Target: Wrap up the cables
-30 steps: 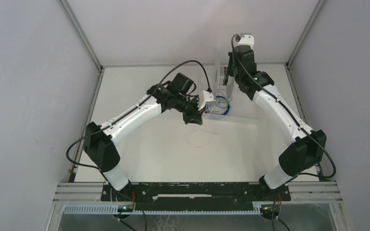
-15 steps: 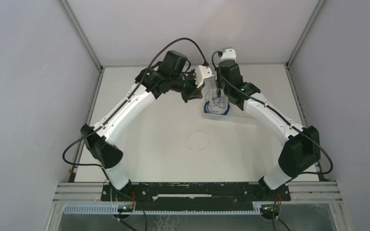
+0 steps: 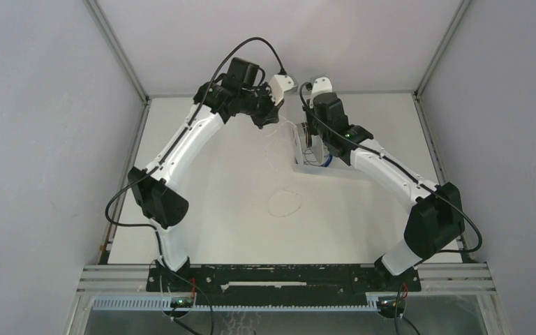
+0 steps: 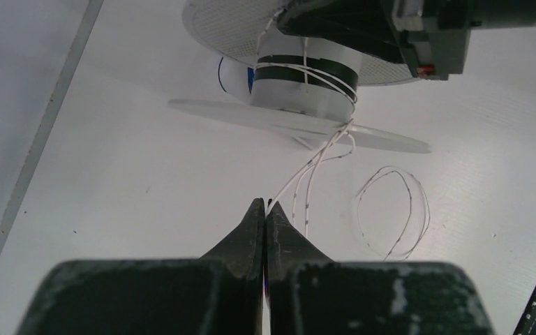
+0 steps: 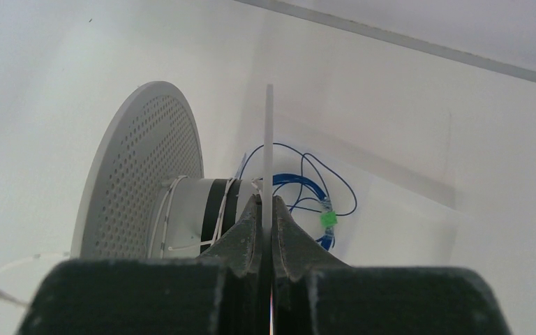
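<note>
The cable (image 4: 308,169) is a thin white strand with dark marks. It runs from my left gripper (image 4: 265,204), which is shut on it, up to a spool hub (image 4: 300,84) where a few turns lie. A slack loop (image 4: 392,213) rests on the table, also seen as a faint loop (image 3: 285,202) in the top view. My left gripper (image 3: 265,120) hovers just left of the spool (image 3: 306,145). My right gripper (image 5: 266,204) is shut on one of the spool's two grey perforated flanges (image 5: 139,167); it also shows from above (image 3: 310,138).
A blue cable coil (image 5: 307,192) with a green tag (image 5: 329,218) lies behind the spool on a translucent sheet (image 5: 405,209). The enclosure's back wall and metal frame posts (image 3: 115,49) stand close behind both grippers.
My left gripper swung from in front of the spool up toward the back left, still shut on the strand. My right wrist dropped and shifted left, and the spool now stands tipped.
</note>
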Motion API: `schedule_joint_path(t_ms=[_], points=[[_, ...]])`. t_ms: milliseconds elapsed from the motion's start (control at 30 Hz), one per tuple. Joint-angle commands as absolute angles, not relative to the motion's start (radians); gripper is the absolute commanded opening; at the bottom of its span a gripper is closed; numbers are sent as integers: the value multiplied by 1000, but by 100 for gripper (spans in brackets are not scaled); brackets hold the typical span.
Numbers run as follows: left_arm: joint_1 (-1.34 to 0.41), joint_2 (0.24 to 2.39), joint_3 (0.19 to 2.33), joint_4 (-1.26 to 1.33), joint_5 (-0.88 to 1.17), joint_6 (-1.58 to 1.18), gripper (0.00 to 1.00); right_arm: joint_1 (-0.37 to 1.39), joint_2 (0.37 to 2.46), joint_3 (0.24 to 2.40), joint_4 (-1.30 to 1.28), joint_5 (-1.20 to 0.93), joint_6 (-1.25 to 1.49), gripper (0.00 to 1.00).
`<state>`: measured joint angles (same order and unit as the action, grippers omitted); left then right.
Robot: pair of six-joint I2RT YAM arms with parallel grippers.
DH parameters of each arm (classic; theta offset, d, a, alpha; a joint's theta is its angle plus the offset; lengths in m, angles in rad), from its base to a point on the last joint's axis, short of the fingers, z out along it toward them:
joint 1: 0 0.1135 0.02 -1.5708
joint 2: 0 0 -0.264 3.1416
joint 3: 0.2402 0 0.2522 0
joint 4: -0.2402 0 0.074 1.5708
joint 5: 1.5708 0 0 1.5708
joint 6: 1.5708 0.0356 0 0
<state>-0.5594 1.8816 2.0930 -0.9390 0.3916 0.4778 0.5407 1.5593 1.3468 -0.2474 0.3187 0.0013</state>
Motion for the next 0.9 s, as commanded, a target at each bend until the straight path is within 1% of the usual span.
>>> schedule_joint_path(t_ms=[0,133,400,700,867], points=[[-520,1878,2187,-911,372,462,0,550,1488,1344,-178,295,-33,0],[-499,1890,2203,-896,367,441,1,560,1489,1330,-177,277,-59,0],[-450,1920,2206,-879,328,445,5,567,1461,1315,-179,180,-78,0],[-426,1961,2205,-878,297,476,7,563,1423,1298,-191,79,-92,0],[-414,1966,2177,-883,311,492,11,551,1409,1296,-192,68,-94,0]])
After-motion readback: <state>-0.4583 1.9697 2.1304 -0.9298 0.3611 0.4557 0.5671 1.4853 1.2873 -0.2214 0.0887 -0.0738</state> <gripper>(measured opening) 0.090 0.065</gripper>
